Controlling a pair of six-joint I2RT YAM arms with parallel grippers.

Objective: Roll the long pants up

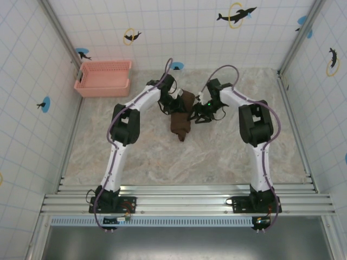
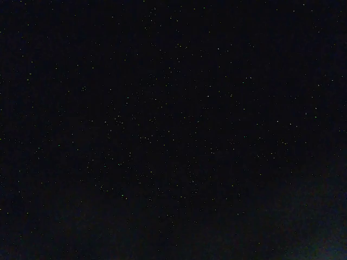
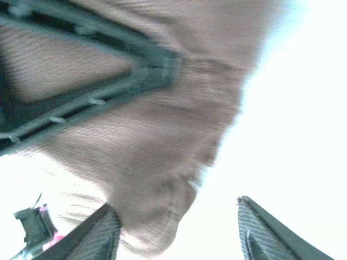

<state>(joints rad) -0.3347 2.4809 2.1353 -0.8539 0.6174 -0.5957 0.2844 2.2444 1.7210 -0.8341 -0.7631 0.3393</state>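
The pants (image 1: 180,120) are lying bunched up in the middle of the frame. The left gripper (image 1: 172,103) is sitting at their upper left, maybe pinning the roll. I cannot tell if it is gripping. The right gripper (image 3: 176,206) is gaping wide and holding nothing, with cloth brushing one finger.

Your long pants (image 1: 180,120) lie bunched into a compact dark brown bundle near the table's middle.

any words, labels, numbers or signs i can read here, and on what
No text can be read.
Dolphin stickers on the walls: pictures, no lettering.
Pink basket and pants: no label shows.
Left wrist view: too dark to read.
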